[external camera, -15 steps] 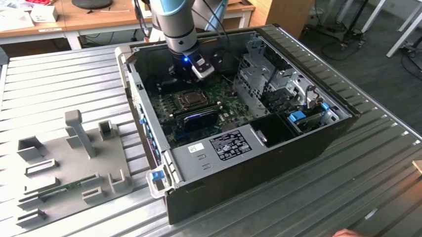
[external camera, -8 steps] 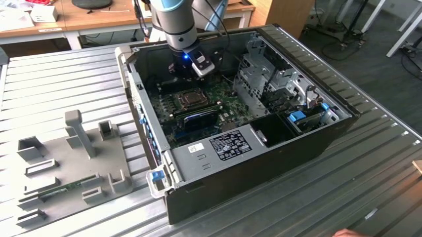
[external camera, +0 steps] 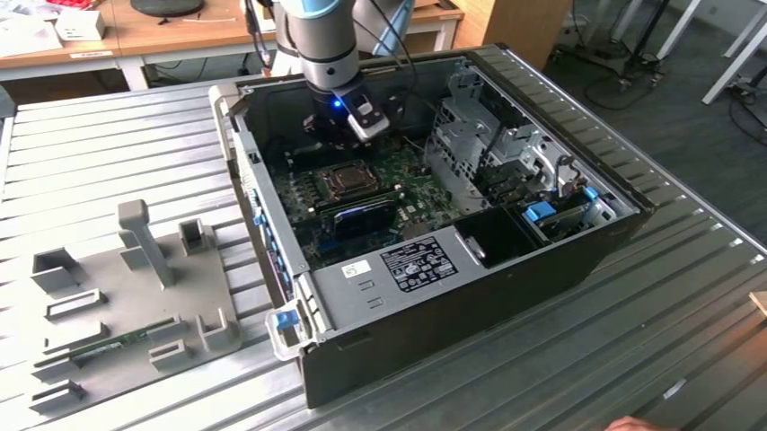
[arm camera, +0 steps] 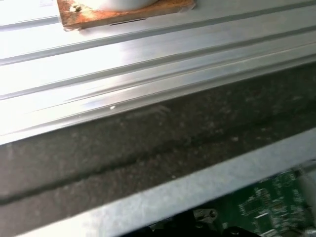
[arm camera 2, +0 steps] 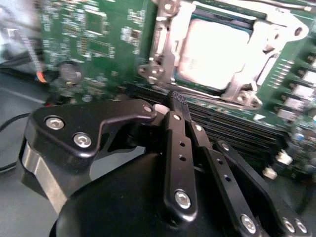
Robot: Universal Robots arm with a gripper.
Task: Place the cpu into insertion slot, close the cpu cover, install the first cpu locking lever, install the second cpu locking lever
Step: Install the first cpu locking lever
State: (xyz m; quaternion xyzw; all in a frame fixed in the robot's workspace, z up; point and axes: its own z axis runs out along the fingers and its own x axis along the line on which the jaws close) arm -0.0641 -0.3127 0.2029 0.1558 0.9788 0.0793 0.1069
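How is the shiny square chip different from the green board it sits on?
The cpu is a small square with a pale, bright metal top; the green circuit board is far bigger and spreads out all around it. The cpu's top is smooth and plain, while the green circuit board is dotted with tiny parts. A silver metal frame lies around the cpu; the green circuit board has none over it. Both lie flat inside the computer case.

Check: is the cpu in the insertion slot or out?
In: the cpu lies flat inside the insertion slot, with the cpu cover framing it.
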